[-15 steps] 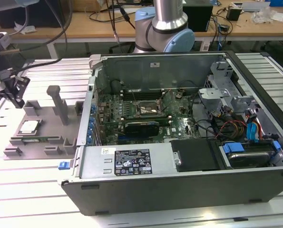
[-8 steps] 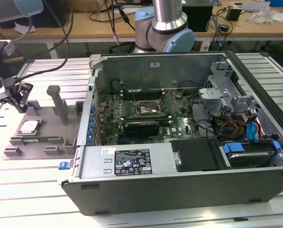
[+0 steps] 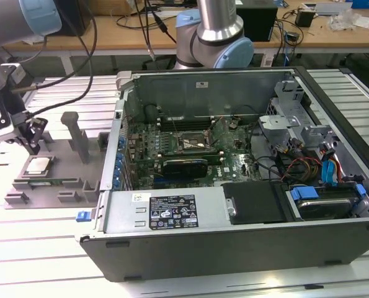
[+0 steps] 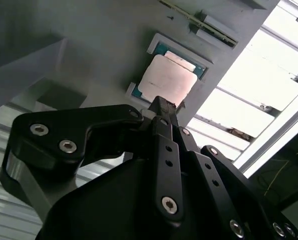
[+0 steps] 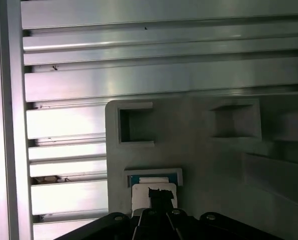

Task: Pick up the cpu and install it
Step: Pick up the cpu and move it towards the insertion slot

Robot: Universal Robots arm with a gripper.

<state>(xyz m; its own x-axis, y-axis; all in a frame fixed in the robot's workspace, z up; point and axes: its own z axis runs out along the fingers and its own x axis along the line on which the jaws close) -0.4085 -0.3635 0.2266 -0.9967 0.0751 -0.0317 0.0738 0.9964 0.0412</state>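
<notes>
Black metal tool [image 4: 161, 102] of yours is pinched shut on nothing, right above the shiny silver square cpu [image 4: 169, 80] lying in its grey plastic tray [image 4: 113, 50]. Push down like this and you could scratch or tip it.

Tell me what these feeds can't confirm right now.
Whether the gripper touches the cpu: in both wrist views the gripper's own body covers the cpu's near edge.
The motherboard socket: too small in the exterior view to tell whether its frame is open.
The cpu's markings and orientation: too small in the exterior view, partly covered in the first wrist view.
</notes>
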